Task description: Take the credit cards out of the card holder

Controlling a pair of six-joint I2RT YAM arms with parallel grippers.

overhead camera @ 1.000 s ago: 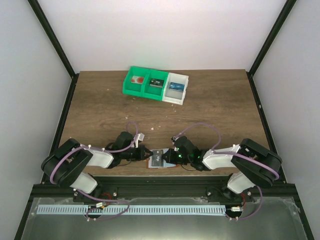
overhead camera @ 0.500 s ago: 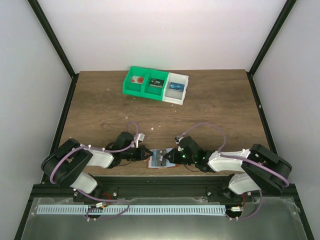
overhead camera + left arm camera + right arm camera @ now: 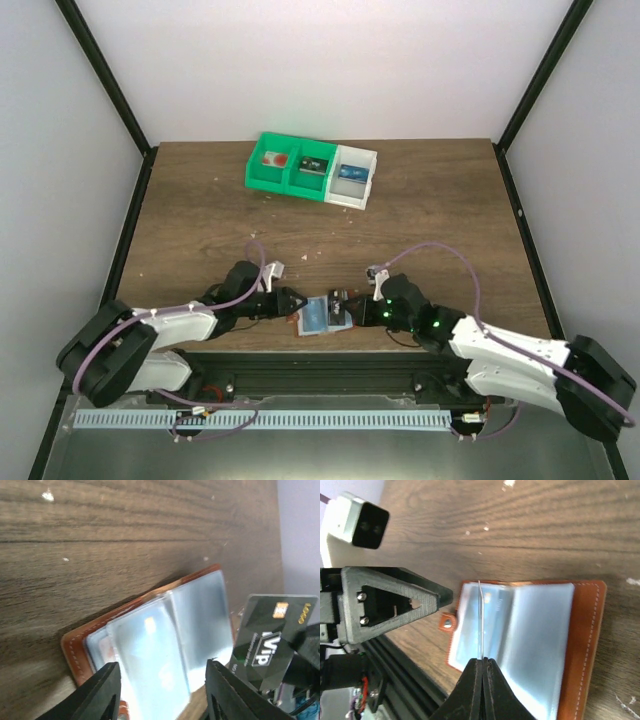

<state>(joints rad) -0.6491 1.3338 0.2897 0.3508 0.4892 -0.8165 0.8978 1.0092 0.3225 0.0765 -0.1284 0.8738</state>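
Left wrist: wallet (image 3: pixel 150 630) lies open at lower centre, its near edge between the spread fingers of the left gripper (image 3: pixel 162 664). At lower right the right gripper (image 3: pixel 481 662), fingers pressed together, pinches a black card (image 3: pixel 272 630) just beside the wallet's right edge. Top external: wallet sits at bottom centre of the brown wood table (image 3: pixel 450 220), between both grippers; green-and-white bin (image 3: pixel 312 170) at upper centre, well apart; white walls (image 3: pixel 330 60) around.

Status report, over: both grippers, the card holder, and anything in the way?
Left gripper open, at the card holder edge. Right gripper shut on black card, above the open holder. Nothing seen blocking.
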